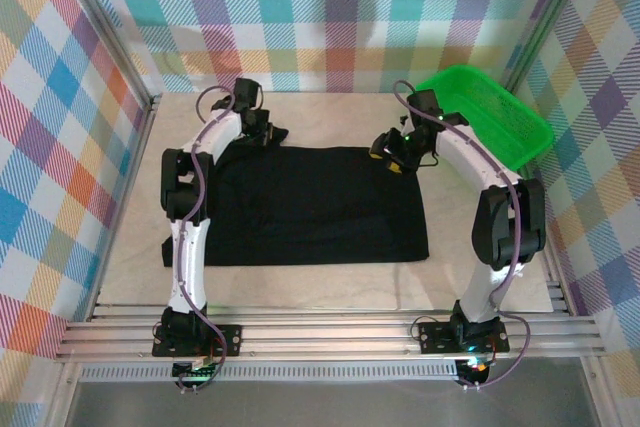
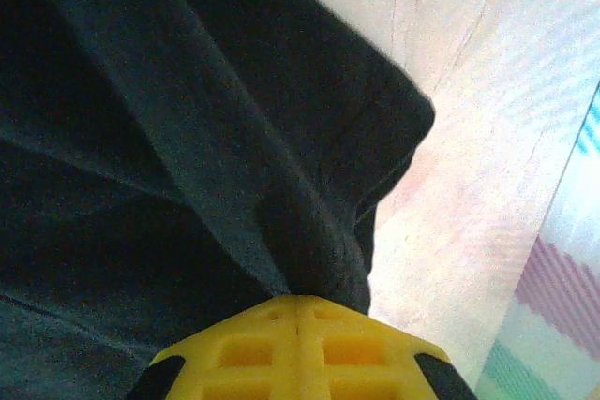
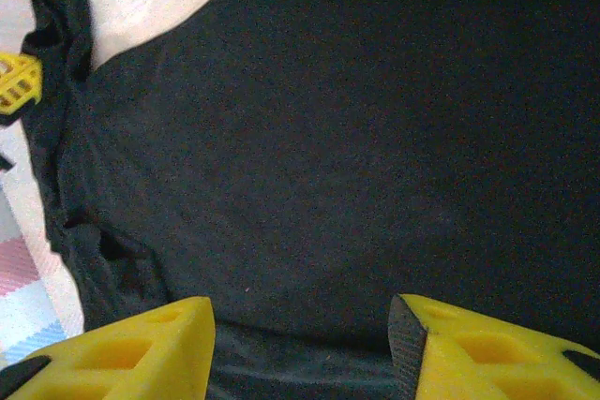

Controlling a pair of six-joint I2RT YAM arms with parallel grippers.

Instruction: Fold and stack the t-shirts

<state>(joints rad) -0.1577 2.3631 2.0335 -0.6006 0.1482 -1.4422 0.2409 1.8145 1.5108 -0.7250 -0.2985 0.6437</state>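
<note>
Two yellow fingers of the left gripper [image 2: 298,314] are pressed flat together, and a raised fold of the black t-shirt [image 1: 320,207] is pinched between them. In the left wrist view the cloth climbs in soft ridges toward that pinch, and a rounded edge of the shirt hangs over the pale table [image 1: 300,282] just beyond. From above, this gripper sits at the far left corner of the shirt.

The right gripper [image 3: 300,320] has its fingers spread wide apart with nothing between them. It hovers over smooth black cloth near the shirt's far right corner. In the right wrist view a small yellow fingertip of the other arm shows at the left edge, touching the rumpled far end of the shirt.

The shirt lies spread across the middle of the table between the two arms. It is mostly flat, with its near edge straight and its far left corner bunched. It is plain black cloth.

A green mesh basket [image 1: 500,122] stands at the far right of the table, beside the right arm and apart from the shirt. Plaid walls [image 1: 330,7] in many colours close in the table on three sides.
</note>
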